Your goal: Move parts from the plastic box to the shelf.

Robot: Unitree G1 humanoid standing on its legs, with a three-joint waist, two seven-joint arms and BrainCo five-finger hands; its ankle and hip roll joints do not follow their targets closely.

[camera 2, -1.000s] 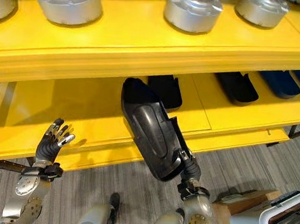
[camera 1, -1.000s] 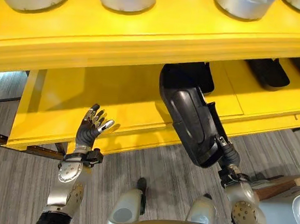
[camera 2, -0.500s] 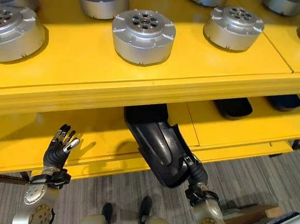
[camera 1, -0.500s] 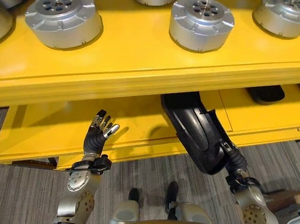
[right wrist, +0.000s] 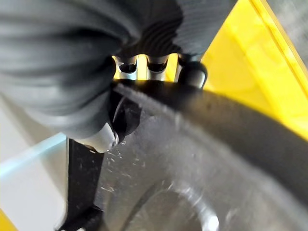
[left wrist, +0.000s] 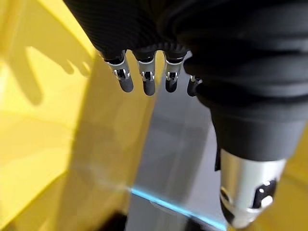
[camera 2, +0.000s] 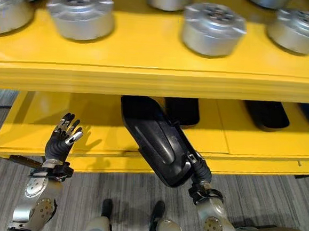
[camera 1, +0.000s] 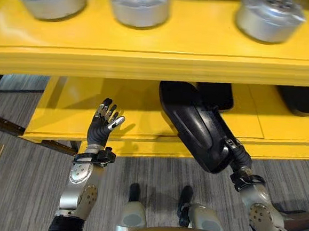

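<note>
Currently: long black moulded plastic part [camera 1: 196, 124] gripped at its near end by right hand [camera 1: 236, 154], far end over lower yellow metal shelf [camera 1: 118, 104].
Right wrist view alone shows fingers [right wrist: 190, 72] hooked over its rim; left hand [camera 1: 101, 126] spread, empty.

Both eye views look steeply down from the robot's head at the yellow two-tier metal shelf [camera 1: 149, 45], sharing its front edge and lower tier from spots slightly apart. The left wrist view looks along the left hand [left wrist: 144, 72] from very close to the shelf. The right wrist view sits tight against the long black moulded plastic part [right wrist: 202, 159] before the shelf.
</note>
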